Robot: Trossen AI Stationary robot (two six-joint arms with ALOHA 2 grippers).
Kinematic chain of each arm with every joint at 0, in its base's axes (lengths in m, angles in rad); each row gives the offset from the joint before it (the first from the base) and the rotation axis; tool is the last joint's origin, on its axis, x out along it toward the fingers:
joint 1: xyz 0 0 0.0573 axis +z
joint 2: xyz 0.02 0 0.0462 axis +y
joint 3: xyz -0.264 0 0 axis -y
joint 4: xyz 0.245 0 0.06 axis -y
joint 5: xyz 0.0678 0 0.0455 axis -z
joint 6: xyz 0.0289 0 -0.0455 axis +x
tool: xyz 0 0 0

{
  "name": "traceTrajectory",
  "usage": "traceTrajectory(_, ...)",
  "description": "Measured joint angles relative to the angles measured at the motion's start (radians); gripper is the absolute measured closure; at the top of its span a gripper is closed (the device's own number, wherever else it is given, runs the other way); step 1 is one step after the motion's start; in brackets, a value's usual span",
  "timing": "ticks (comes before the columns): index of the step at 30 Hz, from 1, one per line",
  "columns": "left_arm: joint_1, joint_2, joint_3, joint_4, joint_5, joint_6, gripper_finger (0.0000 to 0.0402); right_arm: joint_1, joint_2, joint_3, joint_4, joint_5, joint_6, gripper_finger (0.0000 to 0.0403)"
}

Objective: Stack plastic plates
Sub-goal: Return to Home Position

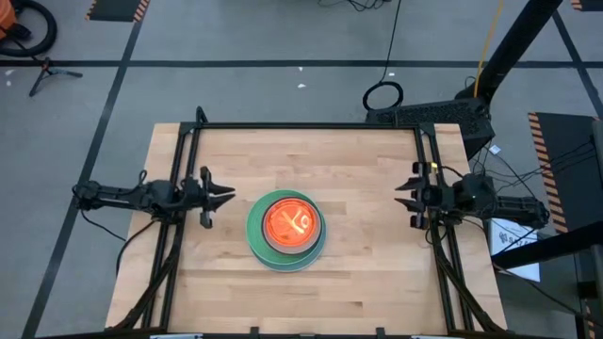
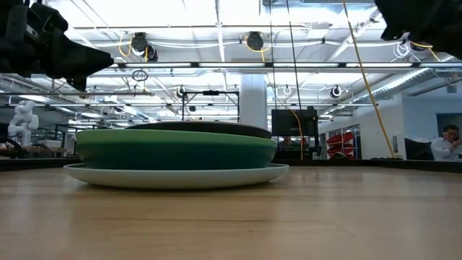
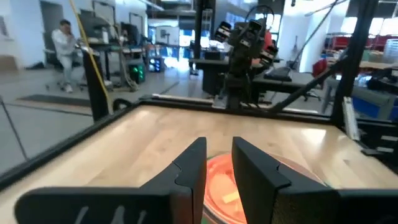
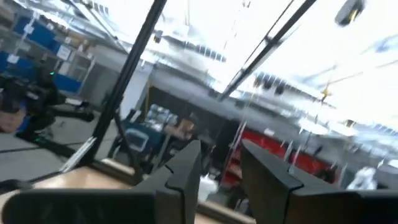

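Note:
The plastic plates [image 1: 286, 229] stand in one stack at the table's middle. A translucent orange plate [image 1: 287, 221] is on top. In the low view, green plates [image 2: 177, 148] sit on a wide pale bottom plate [image 2: 177, 175], which rests on the wood. My left gripper [image 1: 226, 196] hangs at the table's left edge, pointing level toward the stack, open and holding nothing [image 3: 219, 146]. My right gripper [image 1: 403, 196] hangs at the right edge, tipped upward, open and holding nothing [image 4: 221, 149].
Black frame rails [image 1: 311, 126] run along the table's far, left and right edges. Bare wood [image 1: 311, 292] lies all around the stack. People sit in the room beyond the table [image 3: 62, 43] [image 2: 447, 141].

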Motion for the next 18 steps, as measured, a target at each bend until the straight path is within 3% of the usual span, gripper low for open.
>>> traceTrajectory(13, 0.002, 0.000, 0.013, -0.035, -0.049, 0.050, 0.0319, 0.000, -0.001, -0.001, -0.089, -0.015, -0.034, 0.0336)
traceTrajectory(18, 0.002, 0.000, 0.013, -0.036, -0.048, 0.050, 0.0319, 0.000, 0.001, -0.001, -0.229, 0.142, 0.010, 0.0345)
